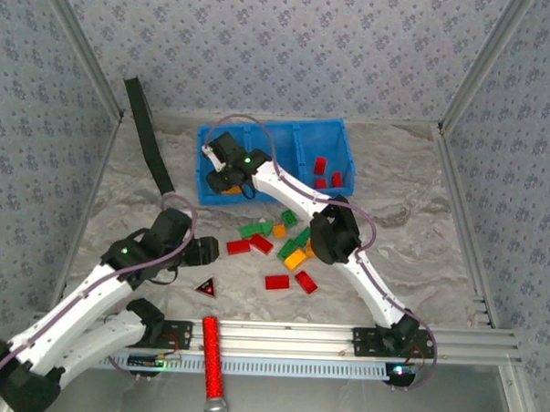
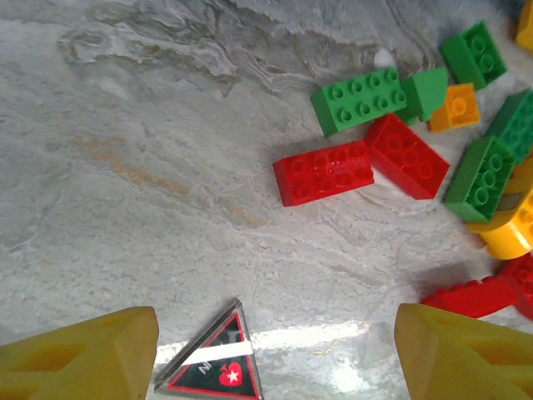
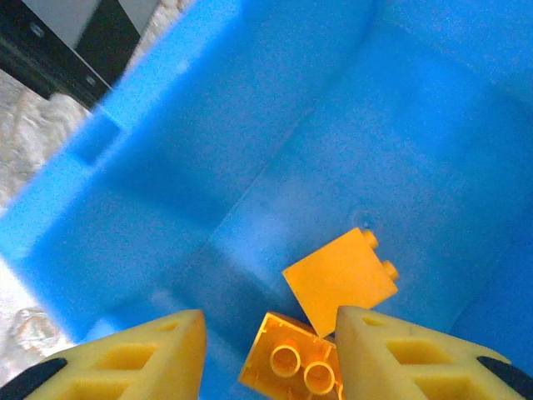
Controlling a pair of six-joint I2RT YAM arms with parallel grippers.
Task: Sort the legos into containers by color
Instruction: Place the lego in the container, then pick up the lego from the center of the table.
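Note:
The blue containers [image 1: 280,136] stand at the back middle of the table. My right gripper [image 1: 223,175] hangs open over the left compartment [image 3: 250,150]. Below it lie two orange legos: one [image 3: 341,279] on its side, one [image 3: 293,362] upside down against my right fingertip [image 3: 375,342]. Red legos [image 1: 327,174] sit in the right compartment. A loose heap of red, green and orange legos [image 1: 278,243] lies mid-table. My left gripper [image 1: 209,251] is open and empty, low over the table just left of the heap. A red lego [image 2: 325,172] and a green one [image 2: 358,100] lie ahead of it.
A dark red-edged triangle [image 2: 212,367] lies flat on the table by my left gripper, also near the front [image 1: 206,287]. A red and silver cylinder [image 1: 211,367] crosses the front metal rail [image 1: 342,337]. A black strap [image 1: 150,137] leans at the back left. Patterned walls enclose the table.

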